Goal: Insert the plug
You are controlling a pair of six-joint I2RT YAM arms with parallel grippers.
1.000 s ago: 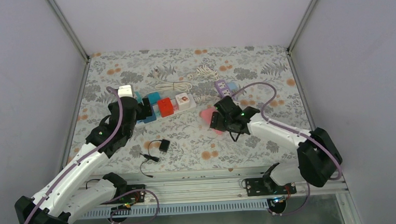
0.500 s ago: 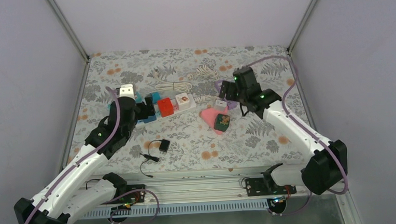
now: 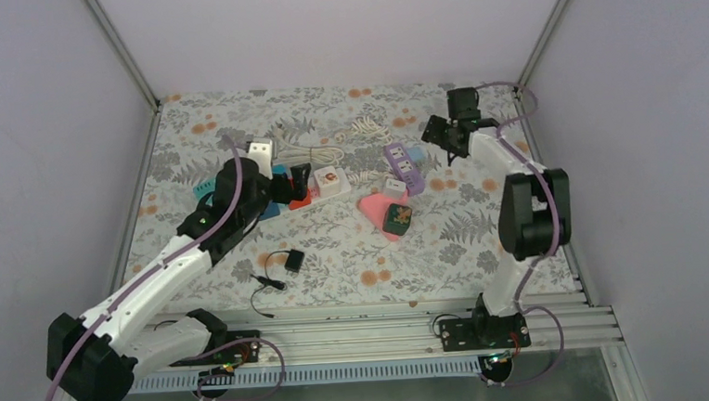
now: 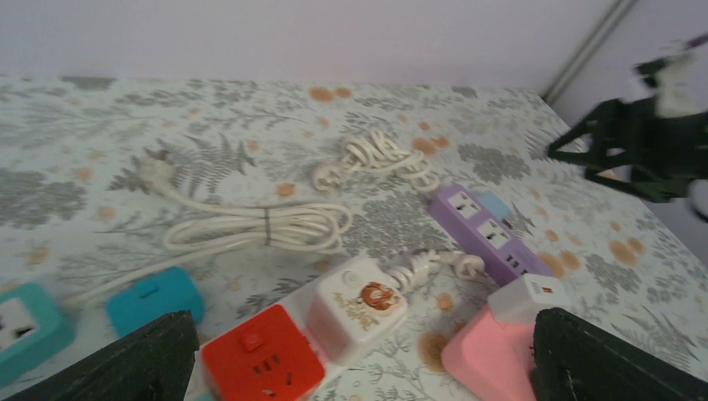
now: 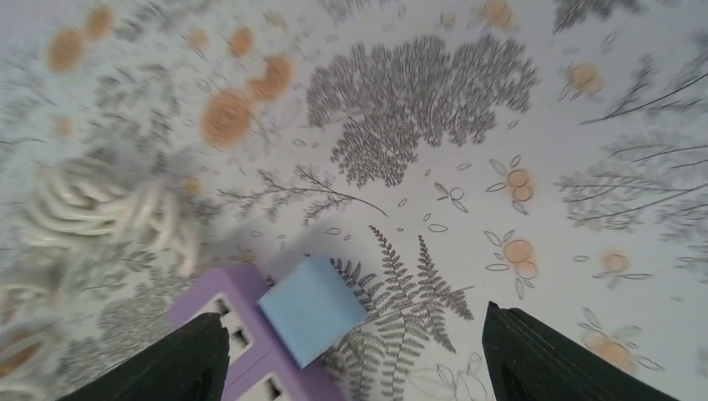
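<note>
left gripper (image 3: 294, 182): fingers spread wide, nothing in them, over red socket cube (image 4: 260, 368). black plug (image 3: 293, 259) lying loose on mat (image 3: 483, 239) toward near edge, cable trailing, nobody holding it. purple strip (image 3: 403, 167) further right. right gripper (image 3: 444, 137): splayed too, empty, far corner. my read: nothing done yet, grab + insert all left.

— What's unclear on the right wrist?
— Your white cable (image 5: 92, 209) blurs at the left edge; the purple strip (image 5: 267, 376) runs off the bottom.
— Left wrist?
— Teal cube (image 4: 21, 326) and pink block (image 4: 493, 363) are cropped. Overhead, the black plug (image 3: 285, 261) seems too small for you to read its pins.
</note>
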